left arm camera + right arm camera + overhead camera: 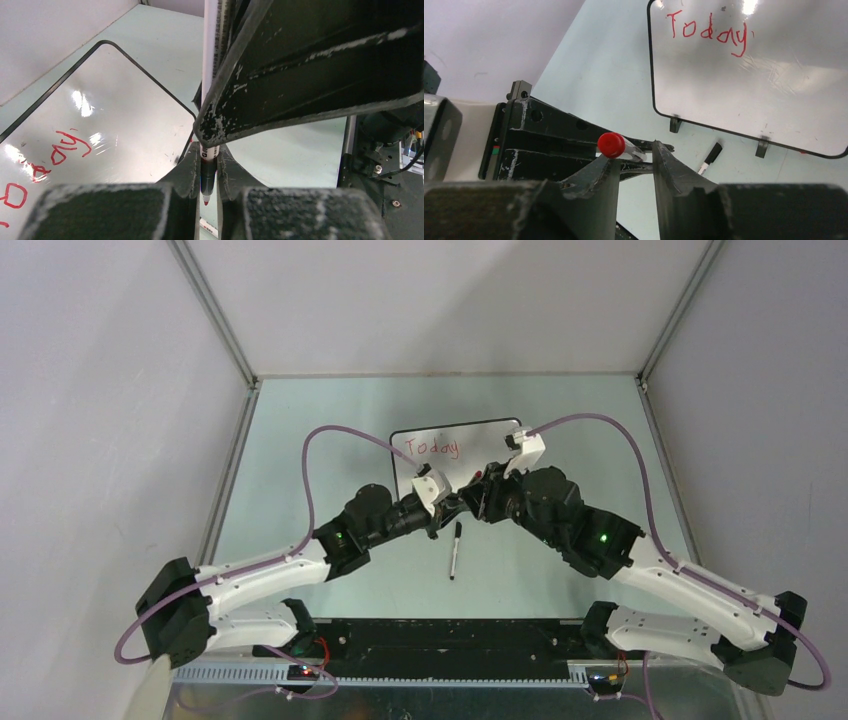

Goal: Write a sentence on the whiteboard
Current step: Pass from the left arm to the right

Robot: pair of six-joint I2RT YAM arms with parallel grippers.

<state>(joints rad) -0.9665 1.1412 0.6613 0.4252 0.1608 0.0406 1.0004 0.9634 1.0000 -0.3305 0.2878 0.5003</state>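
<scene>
the left arm (260, 575) is reaching in from the near left corner of the pale green tabletop (300, 460), with a purple cable (308, 465) looping above it. the left gripper (207, 167) is meeting the right one over the middle of the tabletop, just in front of the whiteboard (485, 445). its jaws are clamping tight on a red marker (206, 184). in the left wrist view the marker's dark nib section is showing between the two fingers, the red tip is poking out below them, and the white barrel is running up and away.

the whiteboard is lying near the middle of the tabletop, a little toward the far side, with its black frame and two small feet showing in the right wrist view. the sentence (432, 448) is sitting along the board's upper part in red and is reading only "today". the rest of the board's face is showing no writing. a black marker (455, 550) is lying loose on the tabletop in front of the board, below the two grippers.

the right gripper (634, 156) is facing the left one. its jaws are standing apart with tabletop showing between them, and the red butt end of the marker is resting by the tip of one finger. the right arm (690, 585) is stretching back to the near right corner.
</scene>
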